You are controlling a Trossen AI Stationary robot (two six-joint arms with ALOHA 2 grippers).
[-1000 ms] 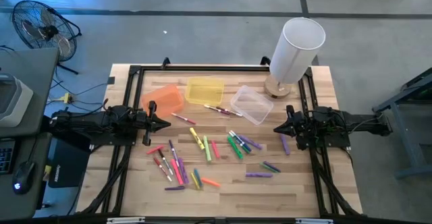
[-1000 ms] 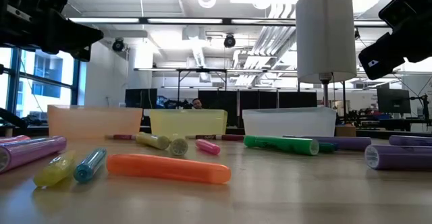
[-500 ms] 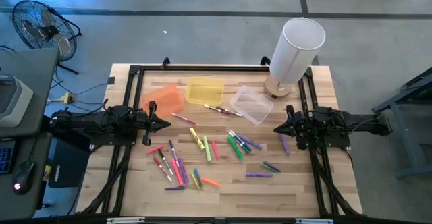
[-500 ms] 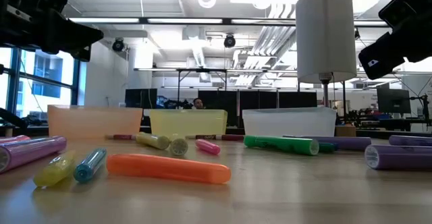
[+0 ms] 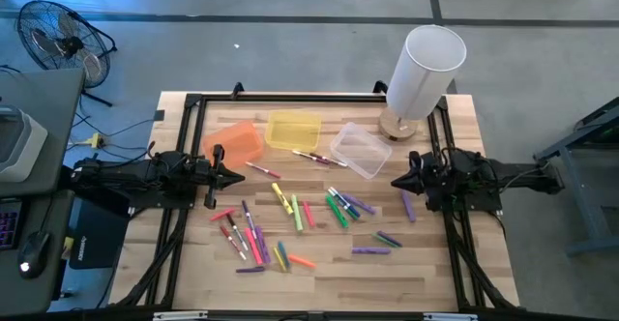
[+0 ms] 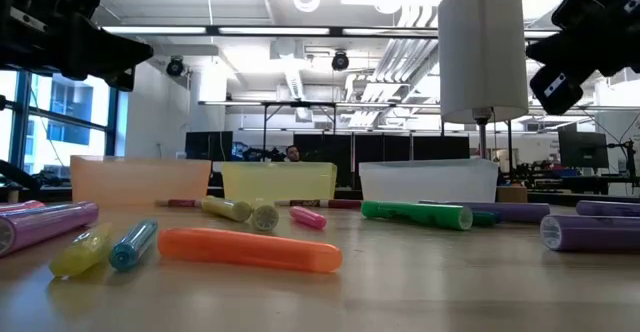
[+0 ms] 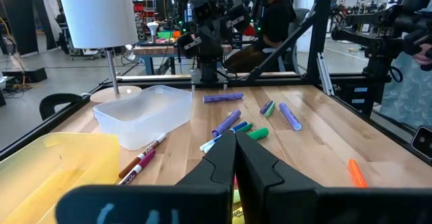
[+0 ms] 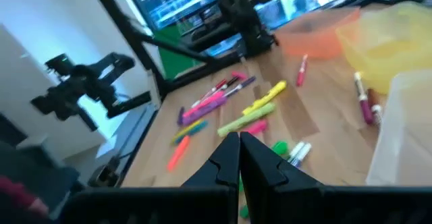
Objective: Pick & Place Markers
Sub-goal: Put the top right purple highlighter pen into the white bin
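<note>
Wooden table (image 5: pixel 430 273) strewn with markers (image 5: pixel 290 219), three bins (image 5: pixel 290 128) behind, left gripper (image 5: pixel 240 177) and right gripper (image 5: pixel 395 183) at opposite edges, fingers together, holding nothing.

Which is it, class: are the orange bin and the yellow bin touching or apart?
Apart. The high view shows bare table between the orange bin and the yellow bin.

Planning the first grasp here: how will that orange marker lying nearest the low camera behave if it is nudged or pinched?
The orange marker is a smooth round tube lying flat on the table, so a sideways nudge would probably roll it. It looks stiff and light. Its glossy surface may slip in a shallow pinch.
</note>
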